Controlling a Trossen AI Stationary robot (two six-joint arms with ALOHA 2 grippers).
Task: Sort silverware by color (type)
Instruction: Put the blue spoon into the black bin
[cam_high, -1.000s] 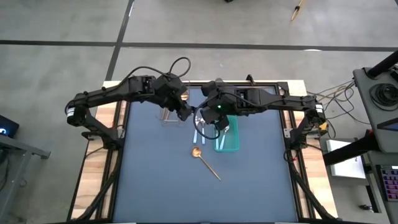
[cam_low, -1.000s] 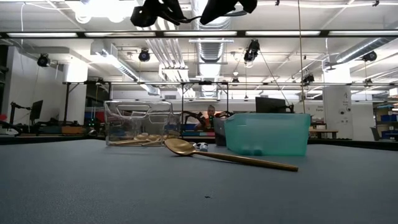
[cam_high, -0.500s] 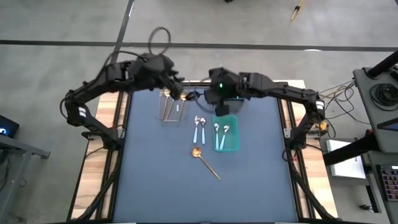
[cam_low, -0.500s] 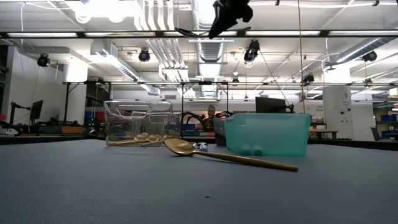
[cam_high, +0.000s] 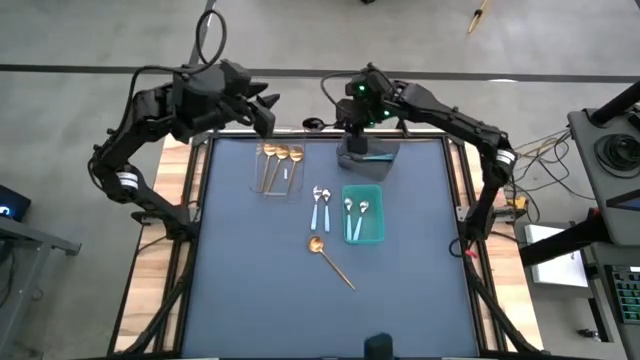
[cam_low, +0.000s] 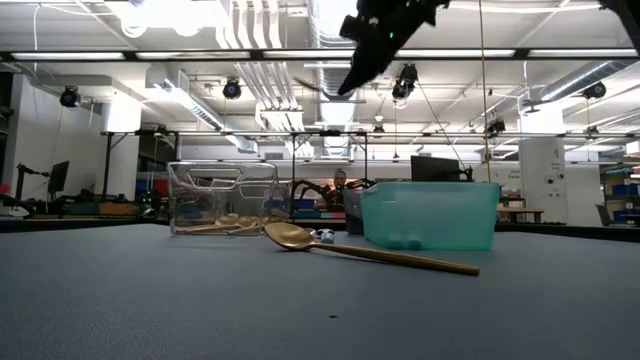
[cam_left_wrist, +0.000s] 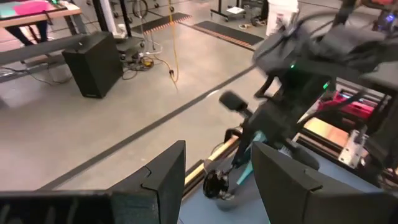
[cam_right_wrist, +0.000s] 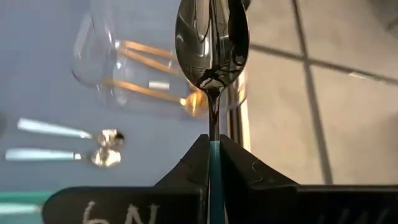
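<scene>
My right gripper (cam_right_wrist: 213, 148) is shut on a spoon with a dark bowl (cam_right_wrist: 211, 37) and a teal handle. It hangs high near the table's far edge (cam_high: 345, 115), beside the grey bin (cam_high: 367, 152). My left gripper (cam_left_wrist: 217, 186) is open and holds nothing, raised past the far left corner (cam_high: 262, 105). Gold spoons lie in the clear bin (cam_high: 279, 168). Two spoons lie in the teal bin (cam_high: 363, 213). Two light-blue-handled spoons (cam_high: 320, 205) and one gold spoon (cam_high: 330, 258) lie flat on the mat. My right gripper pinches the spoon's teal handle (cam_right_wrist: 214, 163) between its two fingers. The spoon runs along the fingers and its dark bowl sticks out beyond the tips. It is lifted clear of the table, slanting forward and down.
The grey bin stands at the far edge, with the teal bin just nearer. The clear bin is to the left of them. In the low view the gold spoon (cam_low: 300, 238) lies in front of the teal bin (cam_low: 430, 215). The near half of the mat holds nothing else.
My right gripper has carried the dark spoon from above the teal bin toward the table's far edge, rolling as it went. My left gripper has risen from over the clear bin and drawn back toward the far left corner, tipping up nearer to level.
</scene>
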